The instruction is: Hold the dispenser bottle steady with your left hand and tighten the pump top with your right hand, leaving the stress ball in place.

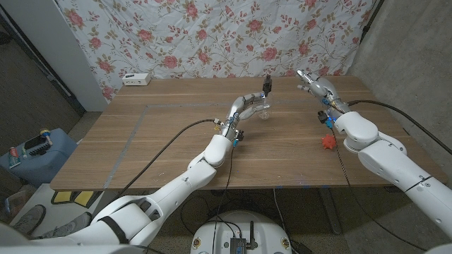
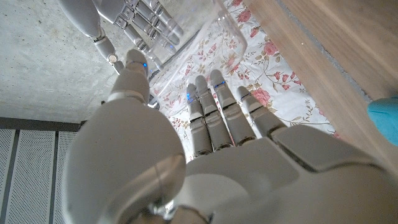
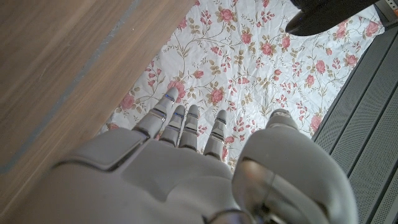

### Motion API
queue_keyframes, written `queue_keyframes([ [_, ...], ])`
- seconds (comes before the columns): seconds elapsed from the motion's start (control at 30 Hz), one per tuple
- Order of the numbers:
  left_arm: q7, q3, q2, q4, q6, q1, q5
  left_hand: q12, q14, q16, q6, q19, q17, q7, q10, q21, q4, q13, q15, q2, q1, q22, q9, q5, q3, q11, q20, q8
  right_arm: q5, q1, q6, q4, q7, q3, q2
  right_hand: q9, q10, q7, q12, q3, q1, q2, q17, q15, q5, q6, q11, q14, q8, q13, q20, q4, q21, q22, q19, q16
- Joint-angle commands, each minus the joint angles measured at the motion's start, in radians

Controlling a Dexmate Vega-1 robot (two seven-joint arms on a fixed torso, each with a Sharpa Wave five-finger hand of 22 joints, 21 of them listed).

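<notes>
Dispenser bottle (image 1: 265, 111), clear and probably light and slick, is held up above the surface. Left hand (image 1: 248, 104) grips its body; right hand (image 1: 308, 79) hovers with fingers apart. Best taken at the black pump top (image 1: 268, 84).

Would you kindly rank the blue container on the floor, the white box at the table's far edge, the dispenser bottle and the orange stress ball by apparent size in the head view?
1. blue container, though it sits farther from the camera
2. dispenser bottle, partly hidden by the left robot hand
3. white box
4. stress ball

The bottle and box look close; that order is unsure.
</notes>
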Motion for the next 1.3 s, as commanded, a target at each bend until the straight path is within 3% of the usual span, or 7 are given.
queue_keyframes([
  [0.03, 0.004, -0.007, 0.020, -0.046, 0.050, 0.025, -0.003, -0.005, -0.014, 0.005, 0.006, -0.005, 0.002, -0.021, -0.014, 0.001, 0.085, -0.003, -0.101, 0.024, -0.011, 0.003, 0.000, 0.007, 0.077, -0.002, -0.056, 0.001, 0.030, 0.014, 0.042, 0.043, 0.006, -0.050, 0.053, -0.001, -0.001, 0.007, -0.004, -0.002, -0.003, 0.001, 0.003, 0.002, 0.003, 0.000, 0.003, -0.003, -0.001, -0.001, -0.007, 0.007, -0.001, 0.002, 0.002, -0.003],
  [0.37, 0.030, -0.001, 0.041, -0.073, 0.076, 0.033, 0.037, -0.009, -0.068, 0.005, -0.047, -0.025, 0.004, -0.017, -0.069, 0.001, 0.097, -0.017, -0.090, 0.029, -0.019, 0.003, -0.004, 0.007, 0.052, 0.009, -0.041, -0.003, 0.058, 0.023, 0.124, 0.103, 0.028, -0.075, 0.103, -0.002, -0.022, 0.018, -0.015, -0.005, -0.022, 0.014, 0.003, 0.004, 0.006, -0.037, 0.001, -0.019, -0.009, -0.005, -0.016, 0.015, -0.007, 0.002, -0.011, -0.011],
  [0.7, 0.057, 0.002, 0.063, -0.111, 0.116, 0.049, 0.067, -0.008, -0.136, 0.004, -0.105, -0.052, 0.004, -0.018, -0.121, -0.001, 0.110, -0.031, -0.080, 0.043, -0.038, 0.003, -0.008, 0.008, 0.027, 0.012, -0.026, -0.003, 0.068, 0.029, 0.195, 0.162, 0.032, -0.096, 0.154, -0.004, -0.038, 0.031, -0.022, -0.009, -0.037, 0.018, -0.001, -0.018, 0.008, -0.064, -0.008, -0.038, -0.011, -0.010, -0.030, 0.019, -0.010, 0.000, -0.025, -0.020],
  [1.1, 0.066, 0.006, 0.092, -0.161, 0.164, 0.073, 0.082, -0.008, -0.154, 0.006, -0.128, -0.064, 0.003, -0.022, -0.146, 0.000, 0.114, -0.036, -0.079, 0.044, -0.051, 0.004, -0.010, 0.008, 0.012, 0.008, -0.024, -0.002, 0.083, 0.034, 0.248, 0.201, 0.044, -0.114, 0.193, -0.005, -0.039, 0.041, -0.023, -0.011, -0.045, 0.022, -0.003, -0.023, 0.009, -0.079, -0.014, -0.040, -0.012, -0.013, -0.037, 0.021, -0.009, -0.001, -0.027, -0.021],
  [1.3, 0.065, 0.008, 0.106, -0.171, 0.178, 0.081, 0.087, -0.014, -0.193, 0.003, -0.184, -0.075, 0.004, -0.023, -0.196, 0.002, 0.126, -0.041, -0.074, 0.059, -0.072, 0.004, -0.012, 0.009, 0.001, 0.006, -0.022, -0.008, 0.100, 0.041, 0.267, 0.224, 0.062, -0.122, 0.208, -0.006, -0.055, 0.047, -0.029, -0.017, -0.065, 0.028, -0.006, -0.028, 0.011, -0.128, -0.026, -0.050, -0.018, -0.018, -0.042, 0.028, -0.011, -0.001, -0.037, -0.025],
])
